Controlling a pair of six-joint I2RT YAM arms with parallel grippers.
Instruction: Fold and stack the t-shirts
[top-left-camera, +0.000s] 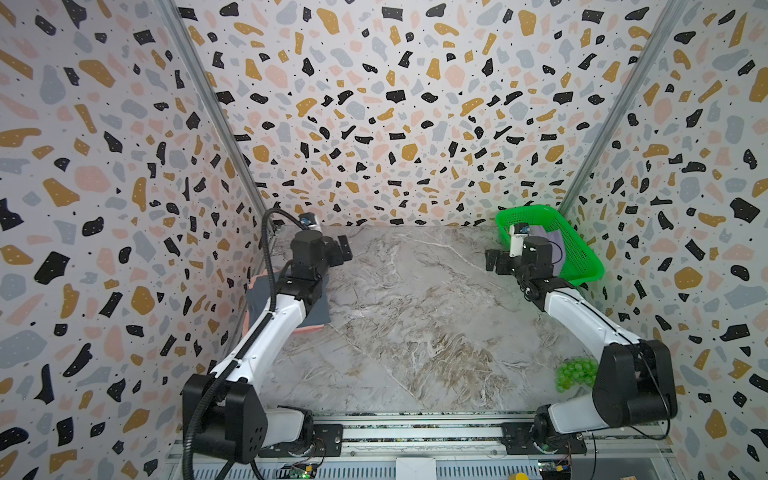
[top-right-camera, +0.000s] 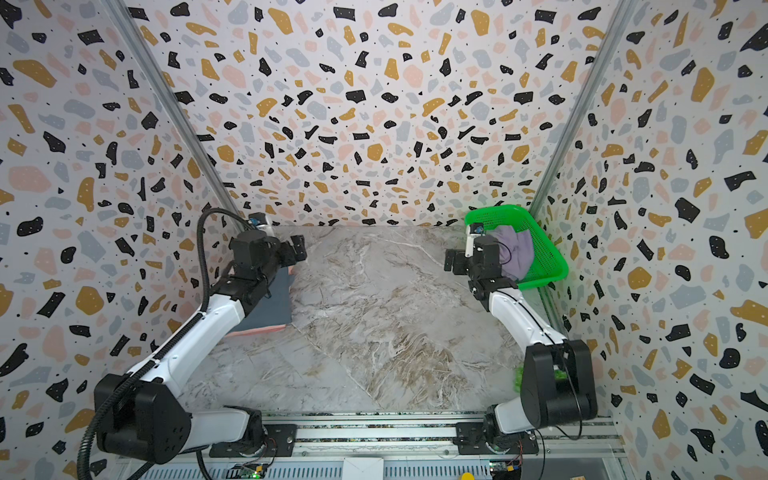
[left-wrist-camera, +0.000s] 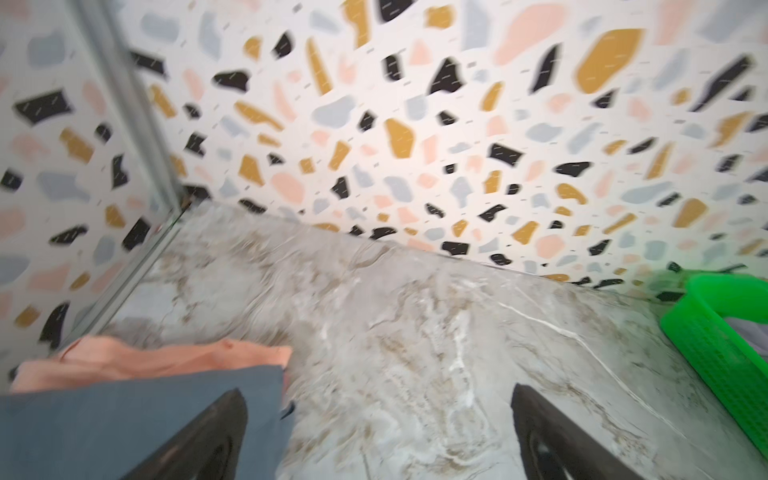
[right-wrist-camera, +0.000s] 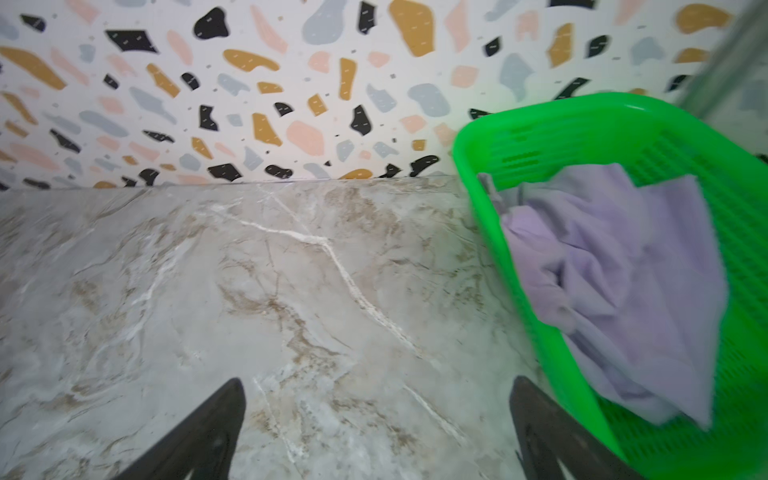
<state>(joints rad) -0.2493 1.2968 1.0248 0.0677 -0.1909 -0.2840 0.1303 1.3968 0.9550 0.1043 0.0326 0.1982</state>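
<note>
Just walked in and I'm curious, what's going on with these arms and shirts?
The job is folding and stacking t-shirts. A folded grey shirt lies on a pink shirt at the table's left. The lilac shirt sits crumpled in the green basket, not yet folded. The left pincer and right pincer are both open, holding nothing.

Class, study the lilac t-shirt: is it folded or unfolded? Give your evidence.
Unfolded. The lilac t-shirt lies bunched in uneven creases inside the green basket, with no flat, squared edges.
</note>
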